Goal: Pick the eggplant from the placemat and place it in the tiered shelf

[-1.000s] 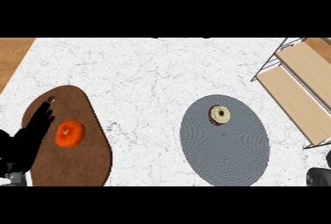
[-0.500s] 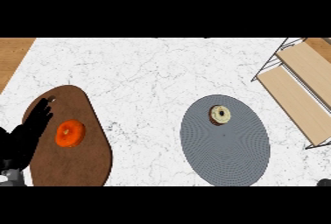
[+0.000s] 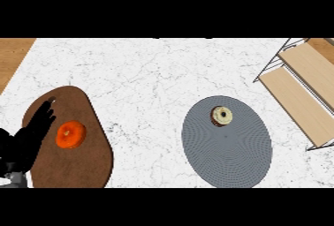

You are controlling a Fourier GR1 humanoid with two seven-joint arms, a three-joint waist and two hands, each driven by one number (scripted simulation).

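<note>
**Left hand resting at the frame's left edge, round item on the grey mat**

Left hand (image 3: 26,139) shows at the lower left of the head view, black, its fingers straight and spread, pointing up toward the upper right. It lies over the left rim of one brown teardrop-shaped board (image 3: 81,163) and holds nothing. Just to its right, on that board, sits one orange ring-shaped item (image 3: 69,134), apart from the fingers. The right hand does not show.

Right of centre lies one grey oval placemat (image 3: 227,150) on the white marbled counter (image 3: 150,75). On the mat's upper part rests one small round item (image 3: 222,115), pale with a dark rim and a dark centre; it does not plainly look like an eggplant, and nothing touches it. At the upper right edge stands one tiered shelf (image 3: 306,84), with a wire frame and two light wooden boards in view, both bare. A strip of wooden floor (image 3: 13,53) shows at the upper left.
</note>
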